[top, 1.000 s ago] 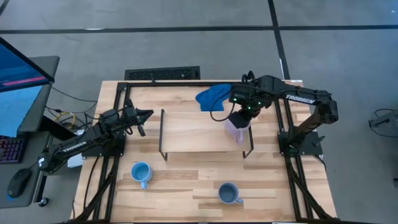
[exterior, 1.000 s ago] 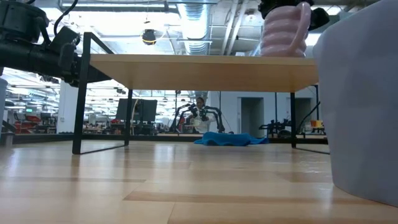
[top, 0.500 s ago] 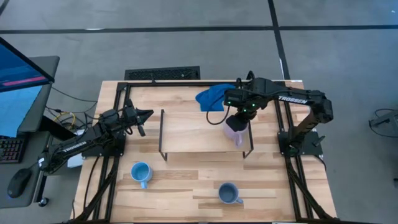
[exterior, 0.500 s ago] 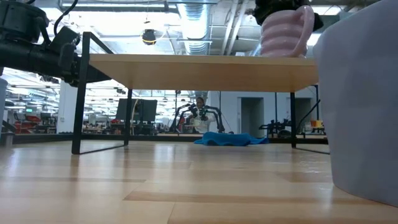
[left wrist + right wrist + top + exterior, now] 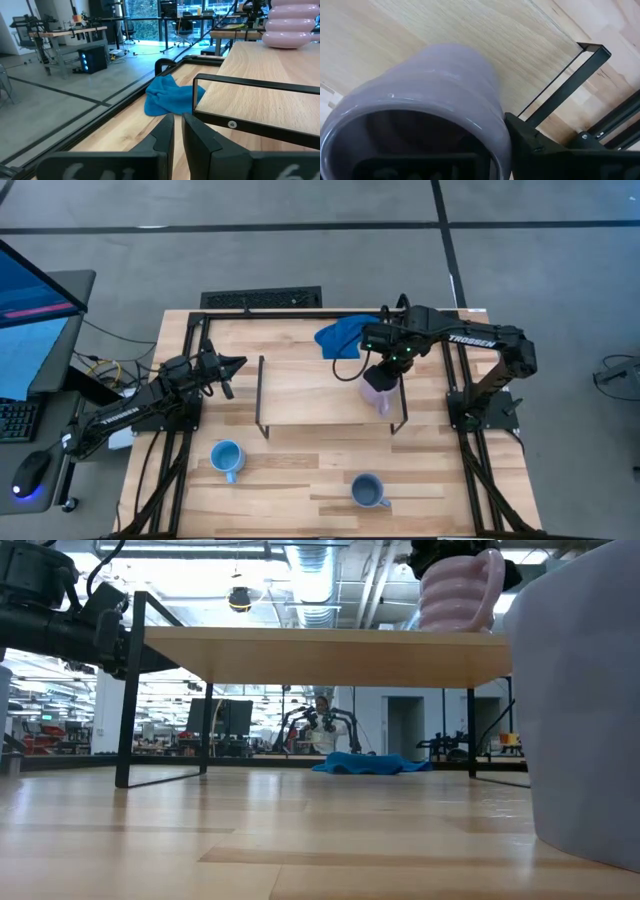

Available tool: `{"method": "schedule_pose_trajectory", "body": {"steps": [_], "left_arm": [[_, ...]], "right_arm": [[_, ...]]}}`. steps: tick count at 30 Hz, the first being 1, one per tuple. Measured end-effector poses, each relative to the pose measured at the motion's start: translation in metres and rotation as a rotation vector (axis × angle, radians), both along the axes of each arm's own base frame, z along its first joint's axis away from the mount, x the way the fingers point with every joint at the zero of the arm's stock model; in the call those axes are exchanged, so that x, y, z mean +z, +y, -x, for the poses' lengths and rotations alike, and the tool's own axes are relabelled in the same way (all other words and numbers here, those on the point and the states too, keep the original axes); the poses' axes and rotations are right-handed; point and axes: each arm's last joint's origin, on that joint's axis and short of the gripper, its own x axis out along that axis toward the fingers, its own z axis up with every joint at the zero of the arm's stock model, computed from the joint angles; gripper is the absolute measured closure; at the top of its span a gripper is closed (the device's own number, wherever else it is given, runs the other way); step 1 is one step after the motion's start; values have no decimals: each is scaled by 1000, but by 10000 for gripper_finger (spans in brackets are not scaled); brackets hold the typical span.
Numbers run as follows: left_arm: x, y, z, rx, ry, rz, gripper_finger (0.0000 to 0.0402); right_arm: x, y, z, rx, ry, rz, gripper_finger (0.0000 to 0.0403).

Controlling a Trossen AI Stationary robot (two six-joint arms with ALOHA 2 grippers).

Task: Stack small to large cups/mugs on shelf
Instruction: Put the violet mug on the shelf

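The pale lilac mug (image 5: 378, 396) stands upright on its base at the right end of the shelf (image 5: 310, 392), also seen in the low view (image 5: 455, 592). My right gripper (image 5: 384, 372) points down onto it from above, shut on its rim. The light sky-blue mug (image 5: 226, 457) and the grey-blue mug (image 5: 368, 490) stand on the table in front of the shelf. My left gripper (image 5: 232, 368) hovers shut and level off the shelf's left end, holding nothing. My right gripper has the lilac mug's wall at the rim (image 5: 496, 125) between its two fingers, one finger inside the mug (image 5: 420, 167) and one outside (image 5: 530, 142). The fingers come from above, pointing down. The mug stands upright with its base on the shelf board (image 5: 320, 655).
A bright blue cloth (image 5: 340, 335) lies bunched on the table behind the shelf. The shelf's black wire legs (image 5: 560, 90) stand close beside the lilac mug. The rest of the shelf top to the mug's left is bare wood. The grey-blue mug fills the low view's right side (image 5: 590, 710).
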Motion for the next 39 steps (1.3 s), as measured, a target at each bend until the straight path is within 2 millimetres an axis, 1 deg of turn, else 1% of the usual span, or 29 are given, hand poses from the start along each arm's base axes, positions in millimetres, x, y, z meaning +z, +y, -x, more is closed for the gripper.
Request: {"method": "schedule_pose_trajectory", "body": {"steps": [39], "left_arm": [[0,0,0,0,0,0,374]], "right_arm": [[1,-1,1,-4,2,18,330]]}}
